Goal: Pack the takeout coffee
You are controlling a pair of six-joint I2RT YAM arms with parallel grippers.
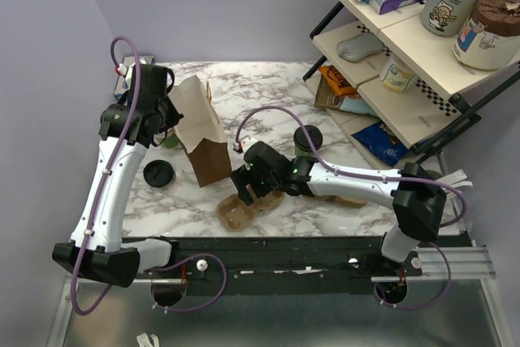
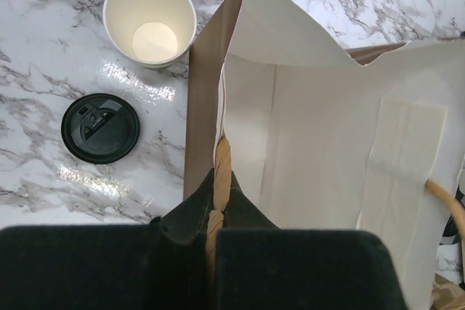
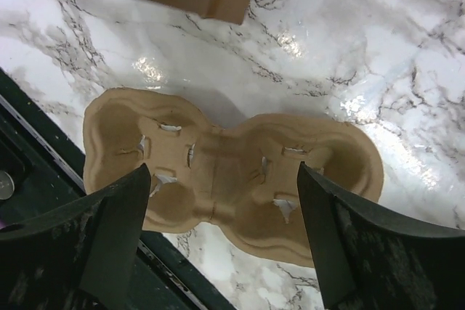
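On the marble table [image 1: 268, 91], far left: left tool [image 2: 218, 205] clamped on the rim of the brown paper bag [image 1: 203, 132], jaws pinched together over the bag's wall and a strand of its twisted paper handle. Bag upright, mouth open; we see its pale inner lining from the left wrist view.

Just left of the bag: lidless green cup [image 2: 149, 19], upright, cream inside. Beside it, nearer the arm bases, a loose black lid [image 2: 100, 127] lies flat on the marble.

Near the front edge, middle: right tool [image 3: 221, 179] spread wide over the pulp cup tray [image 3: 341, 157], one finger to each side of the tray's middle. Nothing held. We cannot tell whether the fingertips touch the tray.

Takeout coffee [image 1: 308, 139]: upright on the table, black lid on, behind the right forearm and right of the bag, apart from both tools.

Far right: shelf rack [image 1: 406, 46] with boxes and tubs.
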